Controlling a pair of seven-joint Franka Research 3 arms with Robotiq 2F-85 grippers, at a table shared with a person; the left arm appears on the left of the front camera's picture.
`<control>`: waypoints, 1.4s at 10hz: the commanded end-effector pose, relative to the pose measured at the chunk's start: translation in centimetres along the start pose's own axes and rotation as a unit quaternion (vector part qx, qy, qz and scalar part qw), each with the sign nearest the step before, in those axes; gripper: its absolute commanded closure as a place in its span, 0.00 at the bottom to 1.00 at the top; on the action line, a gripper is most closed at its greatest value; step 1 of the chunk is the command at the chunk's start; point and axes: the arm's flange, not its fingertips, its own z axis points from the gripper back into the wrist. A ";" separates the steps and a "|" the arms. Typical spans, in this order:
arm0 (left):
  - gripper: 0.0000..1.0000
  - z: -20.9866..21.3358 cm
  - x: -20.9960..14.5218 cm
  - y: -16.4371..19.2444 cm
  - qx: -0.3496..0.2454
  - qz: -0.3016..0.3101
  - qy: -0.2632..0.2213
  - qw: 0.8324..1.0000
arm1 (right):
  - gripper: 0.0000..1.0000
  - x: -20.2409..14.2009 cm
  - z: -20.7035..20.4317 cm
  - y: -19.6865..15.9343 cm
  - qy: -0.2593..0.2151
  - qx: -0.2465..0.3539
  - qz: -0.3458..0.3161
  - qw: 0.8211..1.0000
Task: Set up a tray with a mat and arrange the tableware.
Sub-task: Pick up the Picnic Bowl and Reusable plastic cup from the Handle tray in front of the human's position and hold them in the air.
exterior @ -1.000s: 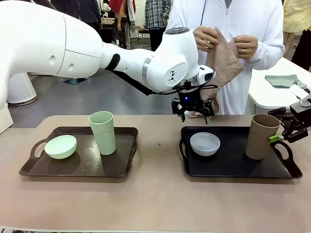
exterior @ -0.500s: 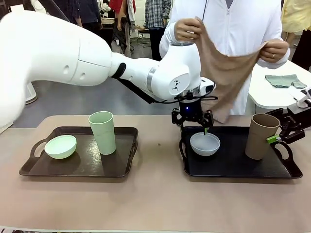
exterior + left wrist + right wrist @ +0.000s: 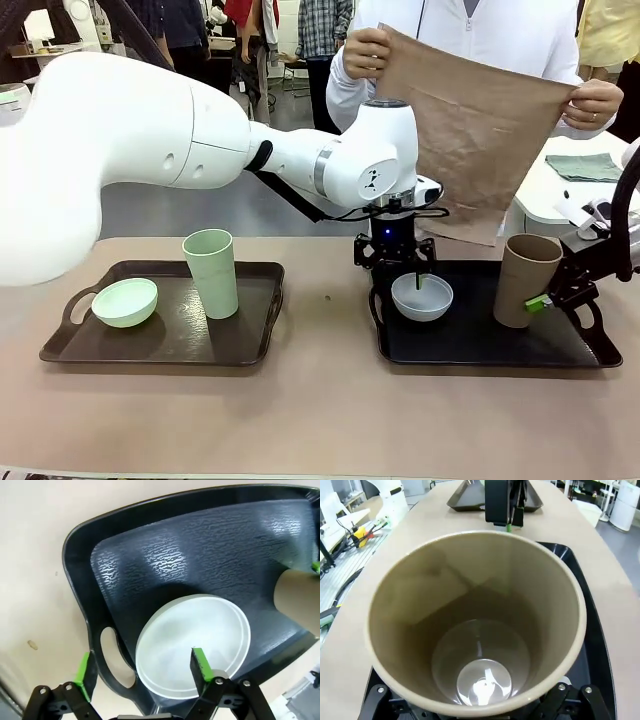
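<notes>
A person at the far side holds a brown mat [image 3: 480, 130] spread between both hands, above the black right tray [image 3: 480, 345]. On that tray sit a pale blue-grey bowl [image 3: 422, 298] and a brown cup [image 3: 527, 282]. My left gripper [image 3: 397, 275] is open and straddles the bowl's [image 3: 195, 635] back-left rim, one pad [image 3: 200, 662] inside and the other over the tray handle. My right gripper [image 3: 545, 295] is open at the brown cup's [image 3: 475, 645] side, and the cup hides its fingertips in the right wrist view. A mint bowl [image 3: 125, 301] and a mint cup [image 3: 211, 272] stand on the left tray [image 3: 250, 340].
A folded grey-green cloth [image 3: 580, 165] lies on a white table at the back right. Other people stand far behind. Bare beige tabletop [image 3: 320, 420] runs between the trays and along the front.
My left gripper came down from above the tray onto the pale bowl's rim. The person unfolded the mat and spread it wide. My right gripper moved in leftward and the brown cup shifted slightly left.
</notes>
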 end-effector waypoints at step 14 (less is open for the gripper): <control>1.00 -1.7 0.5 -0.4 0.011 0.003 0.025 1.000 | 1.00 -0.5 1.4 -0.6 -0.018 0.004 0.028 0.999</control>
